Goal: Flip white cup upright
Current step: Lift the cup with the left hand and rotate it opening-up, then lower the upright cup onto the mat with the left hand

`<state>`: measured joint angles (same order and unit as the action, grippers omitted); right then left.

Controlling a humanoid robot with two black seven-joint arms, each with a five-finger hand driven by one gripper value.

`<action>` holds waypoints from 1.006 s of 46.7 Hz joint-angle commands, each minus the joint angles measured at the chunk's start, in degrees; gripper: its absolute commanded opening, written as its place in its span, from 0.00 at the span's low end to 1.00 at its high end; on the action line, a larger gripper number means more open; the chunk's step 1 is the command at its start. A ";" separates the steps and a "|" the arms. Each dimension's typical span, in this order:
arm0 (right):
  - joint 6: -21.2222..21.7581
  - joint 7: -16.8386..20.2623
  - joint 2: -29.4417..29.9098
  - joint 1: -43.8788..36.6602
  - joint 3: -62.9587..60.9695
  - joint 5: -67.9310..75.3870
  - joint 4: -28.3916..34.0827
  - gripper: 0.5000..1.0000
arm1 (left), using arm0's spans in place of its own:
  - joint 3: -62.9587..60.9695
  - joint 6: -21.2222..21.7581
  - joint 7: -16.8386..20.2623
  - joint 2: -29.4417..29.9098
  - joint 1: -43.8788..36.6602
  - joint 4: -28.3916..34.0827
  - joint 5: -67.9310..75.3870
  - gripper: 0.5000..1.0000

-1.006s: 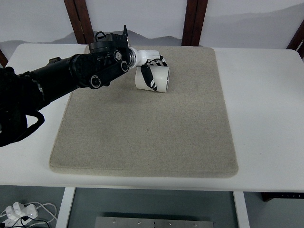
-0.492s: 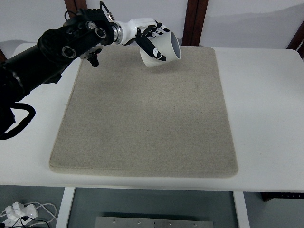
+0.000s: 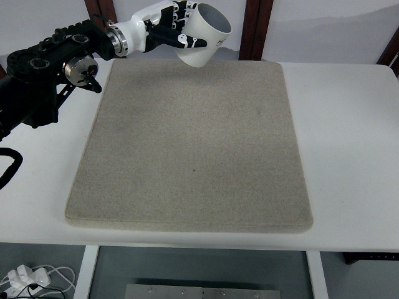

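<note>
A white table [image 3: 349, 156] stands in front of a pale wall with dark wooden posts, and a big grey felt mat [image 3: 193, 143] covers most of its top; I will place everything against that mat. My left hand [image 3: 169, 28] has come in from the left and sits above the mat's far edge, toward its left corner, with the fingers [image 3: 187, 42] wrapped round the side of the white cup [image 3: 206, 34]. The cup is in the air, clear of the mat, and it is tilted: its open mouth points up and away to the right, while its base hangs lower, toward the mat. I hold it by the wall, not by the rim, so that I can turn my wrist and bring the base round under it. I judge the flip to be most of the way done; the cup is not yet level and not yet set down. The inside that shows through the mouth looks bare, with nothing in it that I can see. The mat under it is flat and soft, which should make a fair landing spot. My right arm does not show.
</note>
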<state>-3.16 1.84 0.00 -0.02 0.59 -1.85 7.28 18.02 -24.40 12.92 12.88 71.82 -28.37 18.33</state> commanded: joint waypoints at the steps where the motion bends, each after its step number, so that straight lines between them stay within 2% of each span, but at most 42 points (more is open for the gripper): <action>1: 0.00 0.01 0.00 0.02 0.03 0.00 0.01 0.90 | 2.72 -0.21 1.49 -0.05 -2.29 0.24 0.04 0.04; 11: 0.00 0.01 0.00 0.02 0.03 0.00 0.01 0.90 | 8.87 -0.30 5.54 -0.58 -8.00 0.60 -0.05 0.06; 25: 0.00 0.01 0.00 0.02 0.03 0.00 0.01 0.90 | 12.13 -3.55 11.51 -1.02 -13.19 2.00 -0.14 0.08; 32: 0.00 0.01 0.00 0.02 0.03 0.00 0.01 0.90 | 13.36 -4.08 11.69 -1.37 -13.55 3.76 -0.05 0.08; 42: 0.00 0.01 0.00 0.02 0.03 0.00 0.01 0.90 | 12.48 -3.99 11.69 -4.80 -13.63 8.85 0.83 0.09; 47: 0.00 0.01 0.00 0.02 0.03 0.00 0.01 0.90 | 12.48 -4.08 11.69 -5.41 -13.63 9.03 0.83 0.09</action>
<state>-3.16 1.84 0.00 0.00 0.60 -1.85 7.29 30.51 -28.40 24.62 7.86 58.19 -19.41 19.13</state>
